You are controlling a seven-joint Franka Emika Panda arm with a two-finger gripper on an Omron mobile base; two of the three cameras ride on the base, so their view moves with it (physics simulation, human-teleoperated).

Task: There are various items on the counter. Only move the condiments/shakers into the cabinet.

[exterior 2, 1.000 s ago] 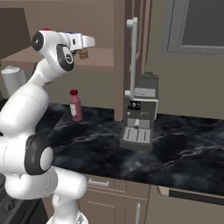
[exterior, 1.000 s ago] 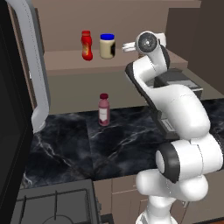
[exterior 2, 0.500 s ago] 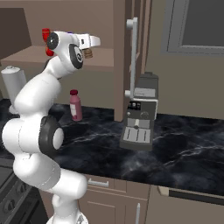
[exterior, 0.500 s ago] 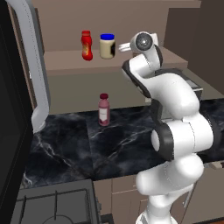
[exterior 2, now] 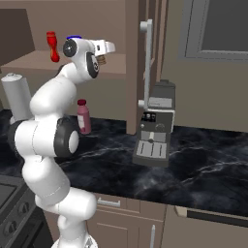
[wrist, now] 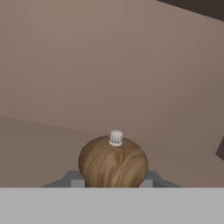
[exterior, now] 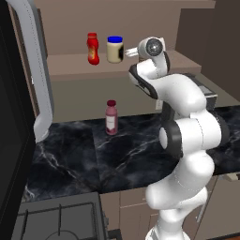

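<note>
While gripping the brown shaker [wrist: 113,162], the fingers [wrist: 77,181] are reaching into the cabinet [exterior: 70,65].
Next, it is needing a gentle set-down beside the jar [exterior: 114,49].

Soft, even rendered light with faint shadows and no glare; all views look slightly blurry, perhaps from low resolution, corners dim.

**Materials and finishes around the cabinet shelf**

The shelf board [exterior: 70,65] of the cabinet [exterior: 117,28] looks matt, smooth beige; on it the red squeeze bottle [exterior: 93,48] reads as glossy plastic, and beside that the cream jar [exterior: 115,49] has a smooth blue lid; the brown shaker [wrist: 113,162] shows streaked wood grain with a small ribbed white knob; below the shelf, the counter [exterior: 93,154] is polished black marble with white veins; the pink bottle [exterior: 111,117] there looks smooth plastic.
</note>
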